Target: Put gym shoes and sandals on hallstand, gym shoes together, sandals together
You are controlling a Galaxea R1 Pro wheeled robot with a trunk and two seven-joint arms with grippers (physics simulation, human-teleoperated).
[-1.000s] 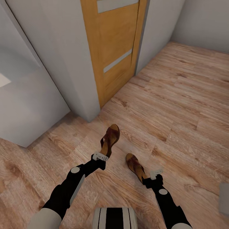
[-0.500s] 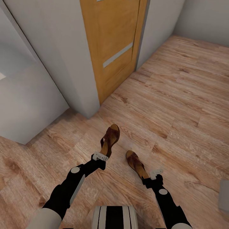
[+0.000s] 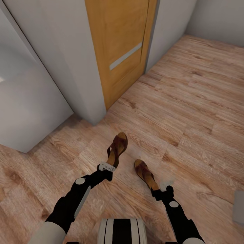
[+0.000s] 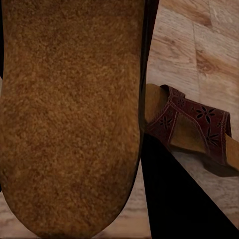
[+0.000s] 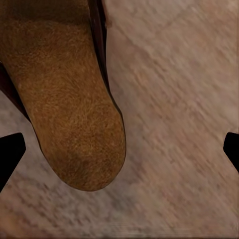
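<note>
Only the left arm carries a sandal above the corridor floor (image 3: 189, 101): the left gripper (image 3: 107, 167) is clamped on the heel end of the left sandal (image 3: 117, 148), which juts forward with its toe pointing away, and the right gripper (image 3: 162, 188) is open around the heel of the right sandal (image 3: 145, 173), angled toward the far left. The one hold looks to be on the very end of a long flat shoe, so I judge the main risk is a sandal pivoting or slipping out if the base turns or stops sharply. The left wrist view shows the right sandal (image 4: 194, 130) just beside the held footbed (image 4: 69, 114), so the two could knock together. The wall corner (image 3: 89, 112) and orange door (image 3: 122, 51) are near on the far left, and a swing that way could clip the protruding left toe
</note>
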